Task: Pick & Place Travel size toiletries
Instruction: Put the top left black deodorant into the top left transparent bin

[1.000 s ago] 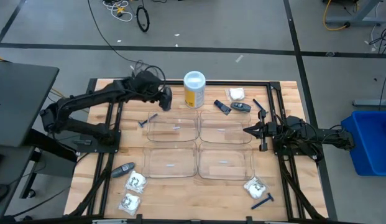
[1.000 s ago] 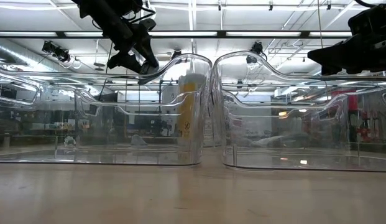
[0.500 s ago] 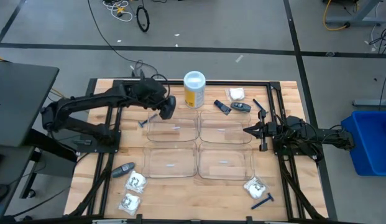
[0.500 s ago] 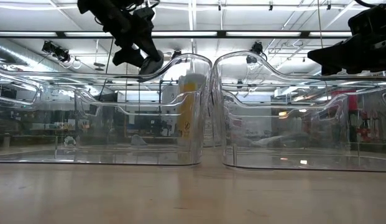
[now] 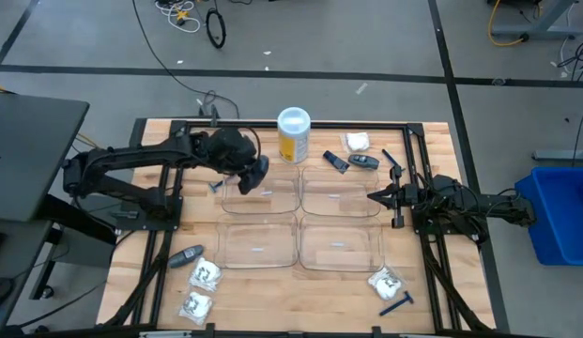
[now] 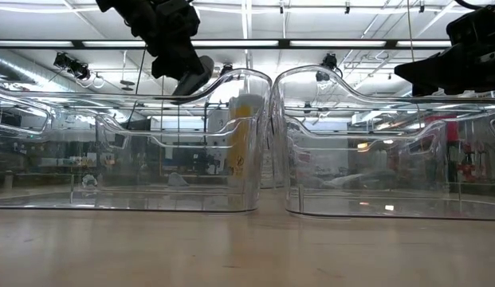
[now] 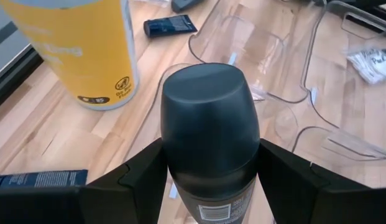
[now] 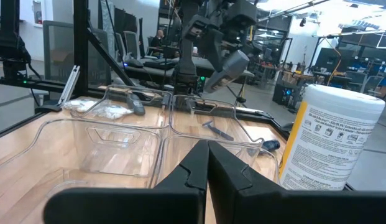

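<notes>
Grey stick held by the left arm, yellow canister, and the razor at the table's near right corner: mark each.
grey stick (image 7: 208, 118): left wrist view, on its rounded cap.
yellow canister (image 5: 293, 144): high view, on its yellow side.
razor (image 5: 396, 304): high view, on its blue handle.

The wooden table fills the middle of the high view. Four clear trays sit in its center. A yellow can stands at the top. White packets and a grey stick lie lower left, a blue razor lower right.
</notes>
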You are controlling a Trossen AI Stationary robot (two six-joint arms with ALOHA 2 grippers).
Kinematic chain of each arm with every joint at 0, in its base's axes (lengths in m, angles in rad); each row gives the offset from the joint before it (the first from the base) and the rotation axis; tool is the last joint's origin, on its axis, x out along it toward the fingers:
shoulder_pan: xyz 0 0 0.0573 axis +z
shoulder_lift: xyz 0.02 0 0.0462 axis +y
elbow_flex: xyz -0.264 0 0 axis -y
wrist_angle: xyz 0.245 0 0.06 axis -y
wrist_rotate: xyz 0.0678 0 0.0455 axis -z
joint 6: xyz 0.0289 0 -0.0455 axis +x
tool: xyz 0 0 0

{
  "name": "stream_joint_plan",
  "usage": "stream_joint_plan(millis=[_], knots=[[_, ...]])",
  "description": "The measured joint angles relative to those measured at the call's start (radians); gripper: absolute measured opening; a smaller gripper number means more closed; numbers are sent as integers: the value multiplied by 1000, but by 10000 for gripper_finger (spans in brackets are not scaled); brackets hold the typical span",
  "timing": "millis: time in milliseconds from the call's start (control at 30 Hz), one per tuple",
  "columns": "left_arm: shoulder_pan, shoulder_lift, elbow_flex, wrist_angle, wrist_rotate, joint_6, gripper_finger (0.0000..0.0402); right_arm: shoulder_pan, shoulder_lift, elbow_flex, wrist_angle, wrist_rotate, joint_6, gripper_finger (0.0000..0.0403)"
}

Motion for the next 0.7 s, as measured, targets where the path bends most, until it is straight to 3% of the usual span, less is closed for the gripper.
stream_joint_plan(millis=[367, 700], knots=[[0, 7, 0, -6, -2, -41, 228, 0, 0, 0, 0, 0, 0, 12], [-8, 68, -3, -59, -2, 40, 228, 0, 0, 0, 0, 1, 0, 12]])
